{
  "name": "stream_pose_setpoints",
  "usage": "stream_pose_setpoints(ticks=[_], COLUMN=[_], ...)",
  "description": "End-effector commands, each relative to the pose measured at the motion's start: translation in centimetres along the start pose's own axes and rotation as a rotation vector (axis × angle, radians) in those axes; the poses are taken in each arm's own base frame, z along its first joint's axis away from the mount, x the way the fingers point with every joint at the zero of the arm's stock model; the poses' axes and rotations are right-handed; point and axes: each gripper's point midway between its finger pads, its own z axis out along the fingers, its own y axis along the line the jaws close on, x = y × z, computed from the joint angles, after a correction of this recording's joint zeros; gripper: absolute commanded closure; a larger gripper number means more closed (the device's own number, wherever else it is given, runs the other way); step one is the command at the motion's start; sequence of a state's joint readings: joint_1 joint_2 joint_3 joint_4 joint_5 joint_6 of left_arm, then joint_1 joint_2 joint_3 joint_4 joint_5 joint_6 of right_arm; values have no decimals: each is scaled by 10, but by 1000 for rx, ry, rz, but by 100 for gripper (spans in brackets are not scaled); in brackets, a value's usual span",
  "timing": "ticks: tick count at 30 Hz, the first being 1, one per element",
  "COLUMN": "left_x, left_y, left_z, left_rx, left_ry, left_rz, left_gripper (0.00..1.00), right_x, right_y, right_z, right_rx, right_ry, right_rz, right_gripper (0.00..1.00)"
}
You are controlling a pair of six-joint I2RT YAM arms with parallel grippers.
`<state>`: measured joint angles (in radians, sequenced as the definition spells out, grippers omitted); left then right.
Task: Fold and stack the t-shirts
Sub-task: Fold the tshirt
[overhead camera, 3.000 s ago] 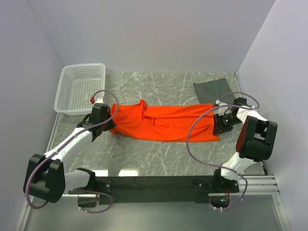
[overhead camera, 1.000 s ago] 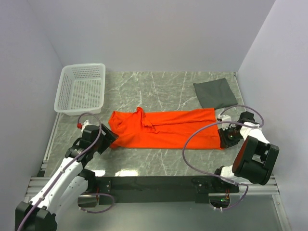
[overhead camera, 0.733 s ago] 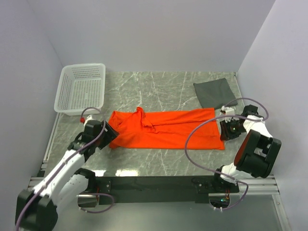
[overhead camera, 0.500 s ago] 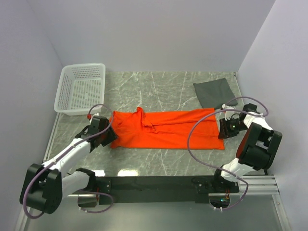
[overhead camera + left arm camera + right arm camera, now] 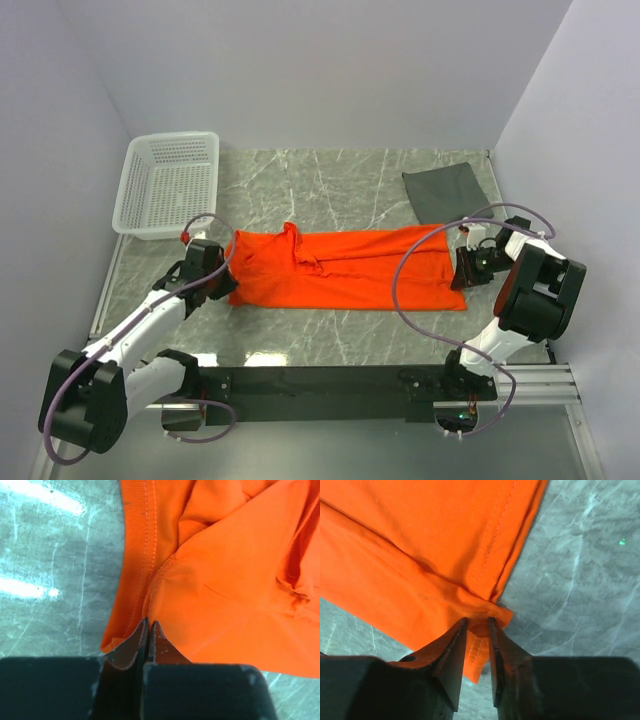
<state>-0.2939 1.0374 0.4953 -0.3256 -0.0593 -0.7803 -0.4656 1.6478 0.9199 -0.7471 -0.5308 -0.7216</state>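
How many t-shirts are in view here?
2. The orange t-shirt lies spread across the middle of the table; the dark grey t-shirt lies flat at the far right corner. None seems hidden.

Grey marble table (image 5: 340, 335): orange t-shirt (image 5: 345, 268) stretched left to right across the middle, dark grey t-shirt (image 5: 445, 192) far right, white basket (image 5: 170, 183) far left.

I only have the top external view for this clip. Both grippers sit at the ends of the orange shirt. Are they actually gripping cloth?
Observer: In the left wrist view, the left gripper is pinched shut on the orange t-shirt, beside a double-stitched band.
Operator: And the right?
Observer: In the right wrist view, the right gripper is closing on a bunched corner of cloth.
Operator: A single layer there?
Observer: No. The stitched hem lies over a second orange layer.
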Motion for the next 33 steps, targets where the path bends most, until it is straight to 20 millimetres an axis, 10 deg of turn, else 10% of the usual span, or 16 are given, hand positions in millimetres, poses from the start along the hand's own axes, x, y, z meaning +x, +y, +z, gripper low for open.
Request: stream_pose_setpoints(ticks=[1, 6, 25, 33], left_x=[-21, -25, -22, 33], left_y=[-19, -24, -25, -15], left_z=[-12, -27, -84, -84], left_rx=[68, 103, 167, 155], left_ry=[-65, -90, -130, 106], left_rz=[14, -8, -253, -266], left_gripper=[99, 99, 99, 99], right_x=[-13, -14, 0, 27], right_y=[1, 6, 7, 4], right_z=[-4, -16, -52, -56], right_rx=[-23, -7, 156, 156], right_ry=[-41, -56, -72, -8], right_rz=[-4, -35, -146, -190], right_gripper=[72, 95, 100, 100])
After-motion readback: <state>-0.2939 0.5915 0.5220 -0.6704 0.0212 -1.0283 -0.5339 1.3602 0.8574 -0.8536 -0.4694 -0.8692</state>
